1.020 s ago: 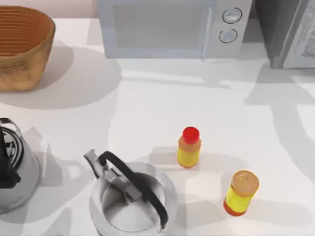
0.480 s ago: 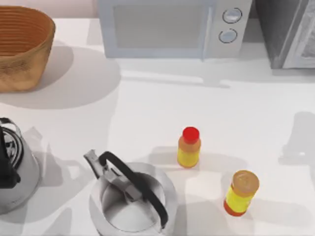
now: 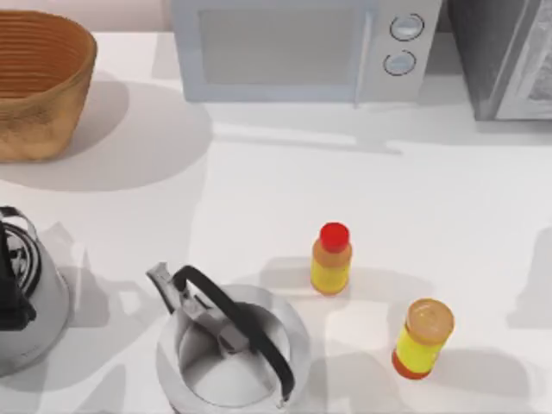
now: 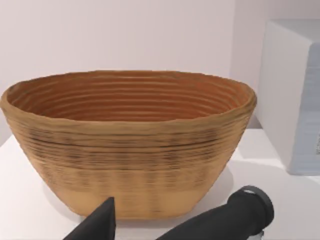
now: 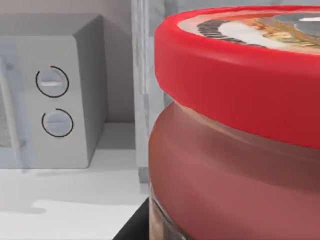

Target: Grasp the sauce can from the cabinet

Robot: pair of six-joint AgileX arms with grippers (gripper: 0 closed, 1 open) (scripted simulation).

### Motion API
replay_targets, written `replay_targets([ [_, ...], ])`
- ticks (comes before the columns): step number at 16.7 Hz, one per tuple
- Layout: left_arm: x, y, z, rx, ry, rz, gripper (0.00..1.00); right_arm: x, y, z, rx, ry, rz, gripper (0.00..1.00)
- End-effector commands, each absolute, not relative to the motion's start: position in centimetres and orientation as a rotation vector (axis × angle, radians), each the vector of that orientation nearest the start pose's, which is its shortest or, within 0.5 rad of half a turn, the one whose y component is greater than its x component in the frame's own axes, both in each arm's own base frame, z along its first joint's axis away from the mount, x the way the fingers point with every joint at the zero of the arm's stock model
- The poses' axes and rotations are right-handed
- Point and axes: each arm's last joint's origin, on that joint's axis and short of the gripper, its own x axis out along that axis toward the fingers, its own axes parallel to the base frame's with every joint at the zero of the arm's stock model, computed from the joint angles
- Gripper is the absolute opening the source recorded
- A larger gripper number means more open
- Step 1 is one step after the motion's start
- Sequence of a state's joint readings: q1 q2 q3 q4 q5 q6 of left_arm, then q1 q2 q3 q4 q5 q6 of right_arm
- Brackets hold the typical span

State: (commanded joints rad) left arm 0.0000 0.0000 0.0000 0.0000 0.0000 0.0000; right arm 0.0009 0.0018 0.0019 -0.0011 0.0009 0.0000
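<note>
Sauce can (image 5: 240,130) sits very close before the right wrist camera, red lid up, with the microwave (image 5: 50,95) and the cabinet edge (image 5: 142,90) behind. Right fingers: cannot tell whether closed on it. Judged step: grasp or carry-out; next, confirm hold. Left gripper (image 4: 150,227) parked facing the wicker basket (image 4: 127,145), fingers apart, empty.

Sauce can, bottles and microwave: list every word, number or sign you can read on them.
None can be read.
sauce can: printed picture on the red lid, no legible words.
red-capped bottle and orange-capped bottle: yellow labels, print too small.
microwave: two round dials with plain line marks, no numbers.
</note>
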Motion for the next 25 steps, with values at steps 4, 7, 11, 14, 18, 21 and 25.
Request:
replay_targets([
  [4,10.6,-0.1,16.0,0.0,0.0,0.0,1.0,10.6,-0.1,16.0,0.0,0.0,0.0,0.0],
  [7,10.6,-0.1,16.0,0.0,0.0,0.0,1.0,10.6,-0.1,16.0,0.002,0.005,0.007,0.0],
  [11,10.6,-0.1,16.0,0.0,0.0,0.0,1.0,11.5,0.2,17.4,0.002,-0.024,0.076,0.0],
  [14,10.6,-0.1,16.0,0.0,0.0,0.0,1.0,13.1,0.5,18.5,-0.001,-0.039,0.163,0.0],
  [18,10.6,-0.1,16.0,0.0,0.0,0.0,1.0,16.7,1.1,18.9,-0.005,-0.033,0.307,0.0],
  [21,10.6,-0.1,16.0,0.0,0.0,0.0,1.0,19.8,1.6,17.7,-0.005,-0.018,0.423,0.0],
  [25,10.6,-0.1,16.0,0.0,0.0,0.0,1.0,23.3,2.2,14.6,-0.003,-0.004,0.57,0.0],
])
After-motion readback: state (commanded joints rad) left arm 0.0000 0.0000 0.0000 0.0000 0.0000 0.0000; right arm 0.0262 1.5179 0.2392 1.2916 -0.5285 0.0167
